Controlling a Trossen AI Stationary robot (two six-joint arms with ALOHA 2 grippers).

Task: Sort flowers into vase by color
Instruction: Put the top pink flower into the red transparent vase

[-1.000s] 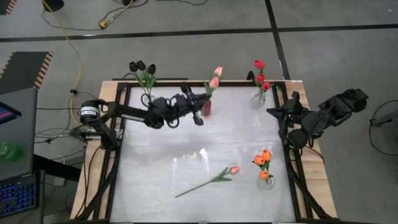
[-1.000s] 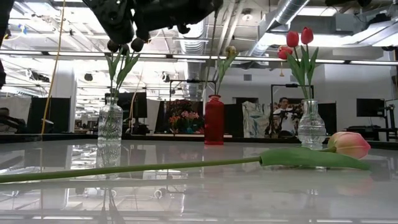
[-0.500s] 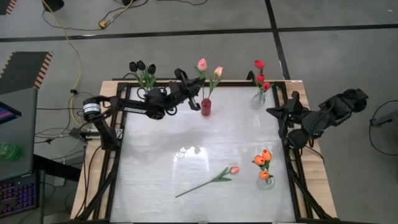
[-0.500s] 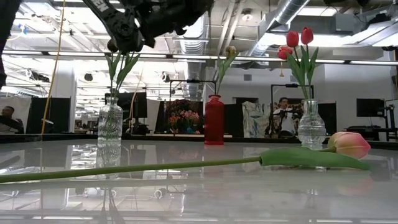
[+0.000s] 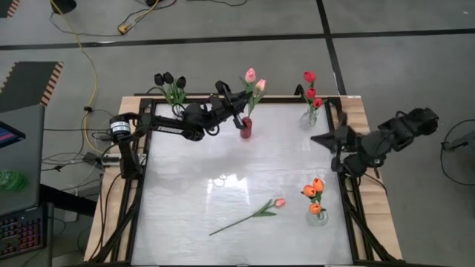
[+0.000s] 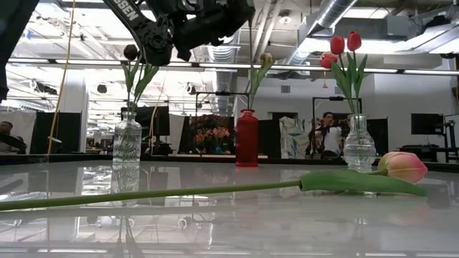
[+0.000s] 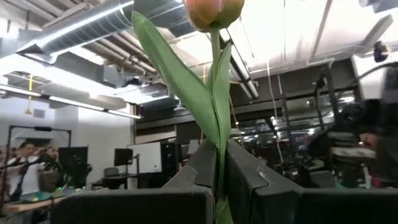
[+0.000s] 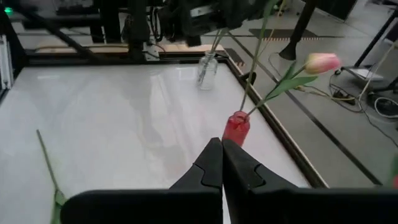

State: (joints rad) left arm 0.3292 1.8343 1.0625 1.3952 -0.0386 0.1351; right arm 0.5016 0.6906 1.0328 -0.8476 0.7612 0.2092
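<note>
My left gripper [image 5: 237,116] is at the far edge beside the red vase [image 5: 246,128], shut on a pink tulip [image 5: 251,74]. A second pink tulip [image 5: 260,84] stands in that vase by its stem. Black tulips [image 5: 169,78] stand in a clear vase [image 6: 127,136] at the far left. Red tulips [image 5: 309,77] stand in a clear vase [image 5: 308,118] at the far right. Orange tulips [image 5: 315,188] fill a vase near the right edge. One pink tulip [image 5: 280,202] lies flat on the table. My right gripper [image 5: 318,139] hangs shut over the right side, touching nothing. My left gripper pinches the pink tulip's green stem [image 7: 219,177] between its two fingers, just under the leaves. The fingers slant upward from the table's left side. The head [image 7: 211,9] stands above the fingers, and the stem's lower part [image 8: 252,74] runs down into the red vase's mouth.
The lying tulip's long stem [image 5: 234,225] stretches toward the near left. The table has a dark frame rail [image 5: 148,185] along its sides. A broad bare stretch of white tabletop [image 5: 223,163] lies between the vases.
My left gripper has swung toward the far edge and tipped upward, staying shut on the tulip. The held pink tulip has gone from leaning low beside the other pink one to standing tall over the red vase. My right gripper has rolled a little in place.
</note>
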